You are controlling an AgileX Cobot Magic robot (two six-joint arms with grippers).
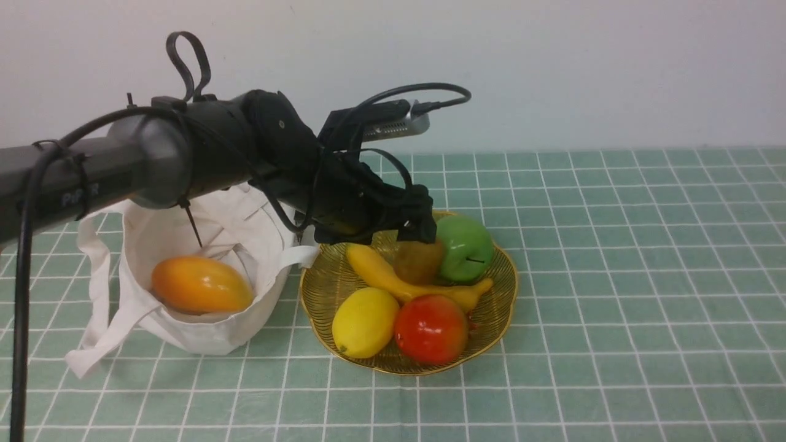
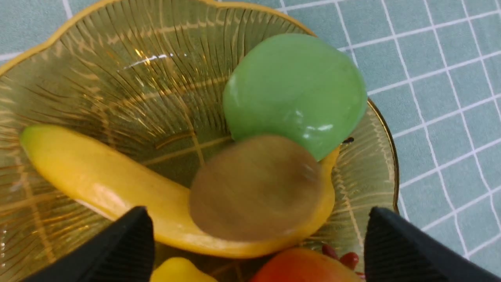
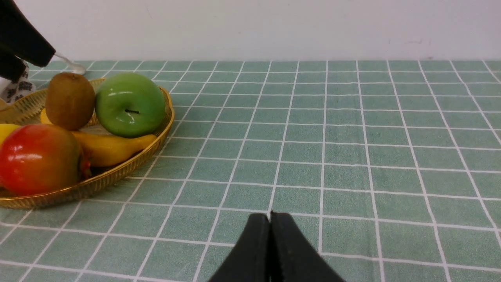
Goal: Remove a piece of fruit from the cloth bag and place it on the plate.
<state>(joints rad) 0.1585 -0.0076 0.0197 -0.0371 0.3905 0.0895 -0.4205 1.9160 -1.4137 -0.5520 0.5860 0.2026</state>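
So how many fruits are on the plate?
5: lemon front left, red fruit front right, banana across the middle, kiwi atop it, apple back right. None seems hidden: the wrist view shows the plate's back bare.

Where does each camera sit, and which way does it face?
Front: between the arms, facing forward; left arm reaches over the plate.
Left wrist: on that arm, looking down at the kiwi; open left gripper shows.
Right wrist: low over the tablecloth, facing the wall; shut right gripper shows.
All three share kiwi and plate.
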